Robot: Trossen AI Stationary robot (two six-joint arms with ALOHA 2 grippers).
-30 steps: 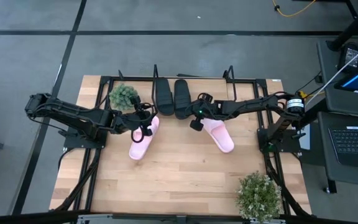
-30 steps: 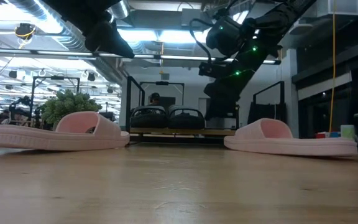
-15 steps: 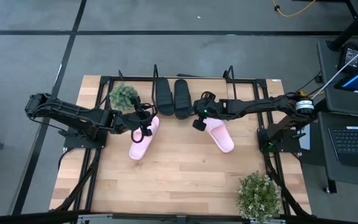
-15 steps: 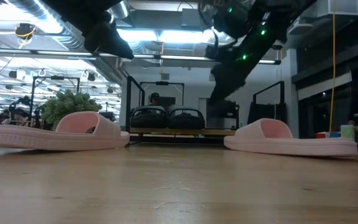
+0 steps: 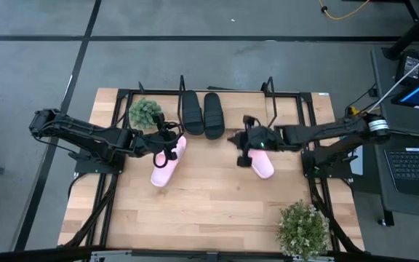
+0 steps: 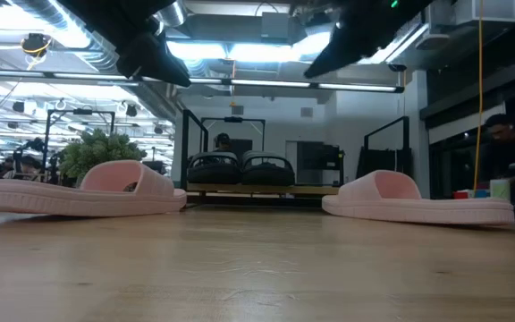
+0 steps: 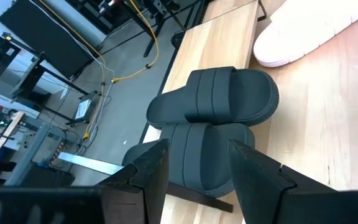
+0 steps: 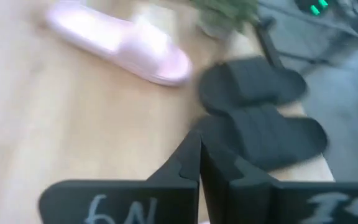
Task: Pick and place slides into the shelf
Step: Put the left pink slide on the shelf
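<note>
Two black slides (image 5: 203, 114) lie side by side, soles down, in the shelf (image 5: 269, 89) at the table's far edge; the low view shows them (image 6: 241, 167) on its wooden board. Two pink slides rest on their soles on the table, one at the left (image 5: 164, 164) and one at the right (image 5: 262, 161). My left gripper (image 5: 172, 145) hangs open above the left pink slide's far end, and its wrist view looks past the fingers (image 7: 196, 150) at the black pair. My right gripper (image 5: 236, 140) is shut on nothing (image 8: 199, 148), raised over the right pink slide's far end.
A small potted plant (image 5: 145, 111) stands left of the black slides, and a bigger one (image 5: 302, 227) at the near right corner. A black frame (image 5: 115, 131) runs around the table. Bare wood lies between the pink slides and toward the near edge.
My right gripper has risen and drawn back from the black slides toward the table's right and near side, turning a little, and stays shut. It now hangs over the right pink slide. The slides have not moved.
</note>
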